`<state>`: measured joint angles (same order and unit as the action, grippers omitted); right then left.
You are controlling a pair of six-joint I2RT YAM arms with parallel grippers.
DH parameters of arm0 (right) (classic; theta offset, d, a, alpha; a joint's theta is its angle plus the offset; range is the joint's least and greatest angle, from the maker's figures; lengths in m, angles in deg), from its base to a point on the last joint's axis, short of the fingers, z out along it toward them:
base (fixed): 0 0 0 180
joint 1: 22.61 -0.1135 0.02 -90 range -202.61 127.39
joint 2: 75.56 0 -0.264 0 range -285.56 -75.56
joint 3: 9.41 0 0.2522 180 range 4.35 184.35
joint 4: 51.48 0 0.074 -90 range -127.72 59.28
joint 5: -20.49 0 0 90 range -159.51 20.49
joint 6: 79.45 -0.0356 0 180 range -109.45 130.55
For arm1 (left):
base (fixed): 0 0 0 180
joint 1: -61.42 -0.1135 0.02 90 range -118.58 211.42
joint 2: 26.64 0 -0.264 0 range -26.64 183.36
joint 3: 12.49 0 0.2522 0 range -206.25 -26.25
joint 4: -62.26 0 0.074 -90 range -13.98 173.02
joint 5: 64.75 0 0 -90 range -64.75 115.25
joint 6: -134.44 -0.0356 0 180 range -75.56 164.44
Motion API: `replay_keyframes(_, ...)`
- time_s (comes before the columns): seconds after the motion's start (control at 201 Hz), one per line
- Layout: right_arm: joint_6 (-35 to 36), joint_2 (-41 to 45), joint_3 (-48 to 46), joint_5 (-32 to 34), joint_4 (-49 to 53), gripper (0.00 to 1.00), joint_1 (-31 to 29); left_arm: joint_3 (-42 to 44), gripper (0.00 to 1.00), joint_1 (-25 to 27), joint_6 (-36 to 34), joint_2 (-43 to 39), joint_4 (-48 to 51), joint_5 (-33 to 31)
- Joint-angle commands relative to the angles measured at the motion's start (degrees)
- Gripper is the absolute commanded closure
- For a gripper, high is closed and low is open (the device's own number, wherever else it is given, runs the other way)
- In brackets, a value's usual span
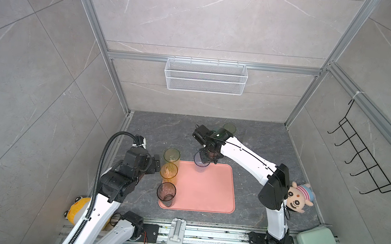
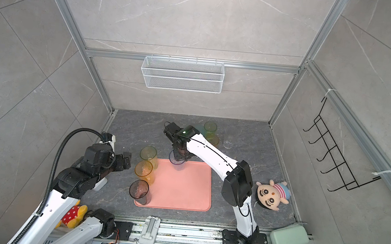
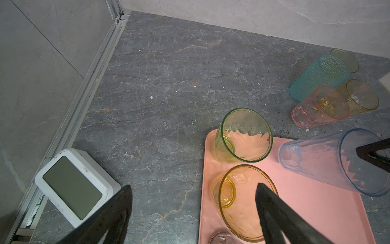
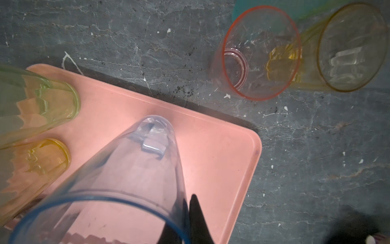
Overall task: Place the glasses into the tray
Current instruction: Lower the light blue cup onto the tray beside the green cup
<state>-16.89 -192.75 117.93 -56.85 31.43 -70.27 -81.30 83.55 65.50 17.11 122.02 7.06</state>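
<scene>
The salmon-pink tray lies mid-table. Along its left edge stand a yellow-green glass, an amber glass and a smoky grey glass. My right gripper is shut on the rim wall of a blue-grey glass, one finger inside and one outside, with its base over the tray's back edge. My left gripper is open and empty beside the amber glass. Teal, pink, amber and green glasses and a clear one stand behind the tray.
A white clock sits by the left wall. A plush doll lies at the right, a yellow plush at the front left and a mint case at the front right. A wire basket and a hook rack hang on the walls.
</scene>
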Motion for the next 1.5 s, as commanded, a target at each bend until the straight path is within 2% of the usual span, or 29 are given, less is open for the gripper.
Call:
replay_keyframes(0.0, -1.7, 2.6, -1.8, -1.2, -2.9, 1.0, -0.3, 0.1, 0.09, 0.1, 0.4, 0.0, -0.5, -1.2)
replay_keyframes(0.513, -2.8, 1.1, -4.2, -1.1, -5.0, 1.0, -0.2, 0.0, 0.09, 0.1, 0.5, -0.2, -0.4, -1.4)
replay_keyframes(1.075, -3.9, -0.7, -3.4, 0.5, -1.8, 1.0, -0.1, 0.1, 0.09, 0.1, 0.5, 0.1, -0.5, -1.1)
replay_keyframes(1.494, -3.3, -0.9, -3.1, -1.9, -1.4, 0.85, 0.6, 0.2, 0.09, 0.1, 0.6, 0.0, -0.7, -1.0)
